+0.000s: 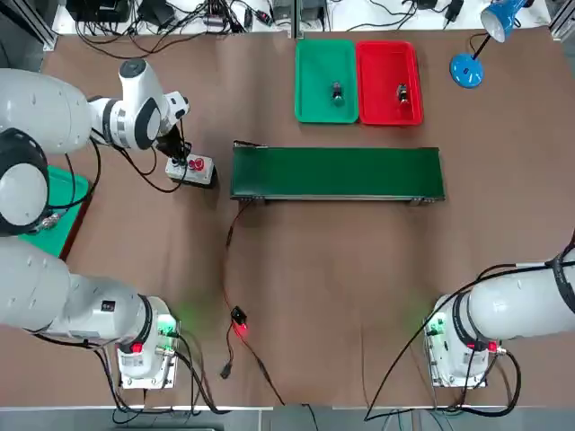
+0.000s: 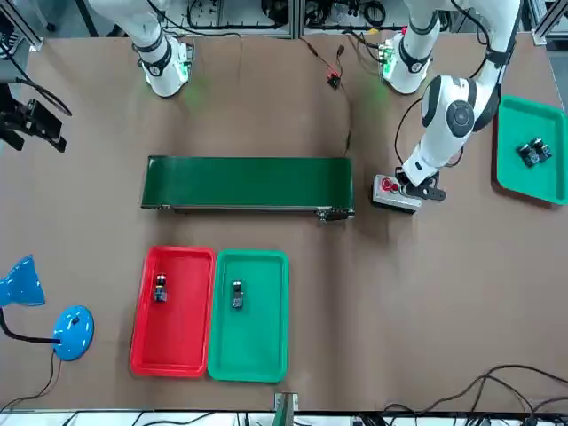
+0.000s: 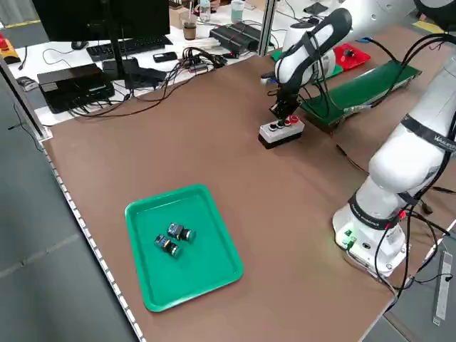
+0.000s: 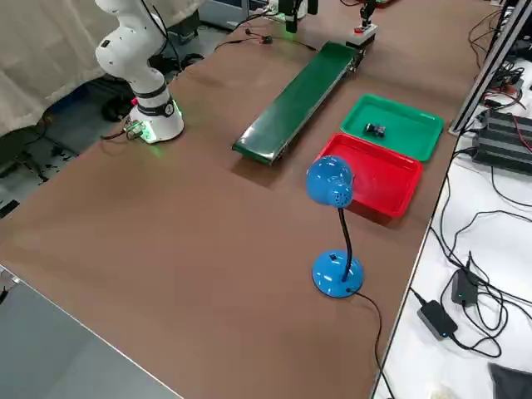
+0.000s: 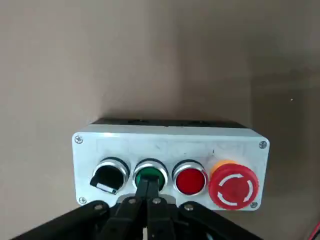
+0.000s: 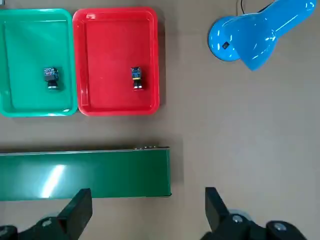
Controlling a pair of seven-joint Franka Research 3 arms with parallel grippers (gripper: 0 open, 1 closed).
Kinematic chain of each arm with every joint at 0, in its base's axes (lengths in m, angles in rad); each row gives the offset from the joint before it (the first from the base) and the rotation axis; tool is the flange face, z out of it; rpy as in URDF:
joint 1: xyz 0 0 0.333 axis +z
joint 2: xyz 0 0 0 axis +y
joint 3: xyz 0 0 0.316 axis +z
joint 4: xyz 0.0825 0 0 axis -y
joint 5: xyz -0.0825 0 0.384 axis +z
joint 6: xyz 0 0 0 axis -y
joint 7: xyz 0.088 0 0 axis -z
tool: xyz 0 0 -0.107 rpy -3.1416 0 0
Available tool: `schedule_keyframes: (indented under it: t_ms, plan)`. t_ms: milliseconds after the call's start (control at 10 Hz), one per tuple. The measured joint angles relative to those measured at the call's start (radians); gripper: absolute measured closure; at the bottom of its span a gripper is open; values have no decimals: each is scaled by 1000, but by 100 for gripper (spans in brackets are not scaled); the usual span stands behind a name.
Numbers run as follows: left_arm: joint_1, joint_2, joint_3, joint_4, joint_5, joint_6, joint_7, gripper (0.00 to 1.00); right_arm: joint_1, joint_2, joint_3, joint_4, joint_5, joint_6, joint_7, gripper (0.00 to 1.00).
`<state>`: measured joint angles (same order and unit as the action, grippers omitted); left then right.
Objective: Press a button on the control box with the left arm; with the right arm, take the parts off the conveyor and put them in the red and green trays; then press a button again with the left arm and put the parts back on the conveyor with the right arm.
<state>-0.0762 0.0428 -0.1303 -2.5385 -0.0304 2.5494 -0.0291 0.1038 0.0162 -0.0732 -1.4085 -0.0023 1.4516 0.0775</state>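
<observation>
My left gripper [image 5: 148,192], jaws clenched, touches the green button [image 5: 150,176] on the control box [image 5: 170,145]. My right gripper [image 6: 145,210] hangs above the tabletop [image 6: 250,140], jaws released.

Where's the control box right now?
In the top view the control box sits on the table just off the conveyor's left end, under the left gripper.

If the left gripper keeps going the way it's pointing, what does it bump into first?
Most likely the green button on the control box. The left gripper is shut and points down right at that button; whether it already touches is hard to tell.
</observation>
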Motion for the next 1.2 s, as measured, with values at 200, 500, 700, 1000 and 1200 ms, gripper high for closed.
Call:
schedule_keyframes:
  t_ms: [200,500,700,1000,1200]
  plan:
    - [0,0,0,0,0,0,0,99,-7,0,0,0,0,1,0,0]
    - [0,-4,0,12,0,-7,-4,99,-10,0,0,0,0,2,0,0]
    - [2,-42,5,89,0,-127,-6,99,-10,0,0,0,0,2,0,0]
    - [6,-99,25,356,0,-390,-6,94,-9,0,3,-1,1,12,-2,0]
    - [8,-99,53,519,0,-491,-6,72,12,14,16,-15,3,68,-2,0]
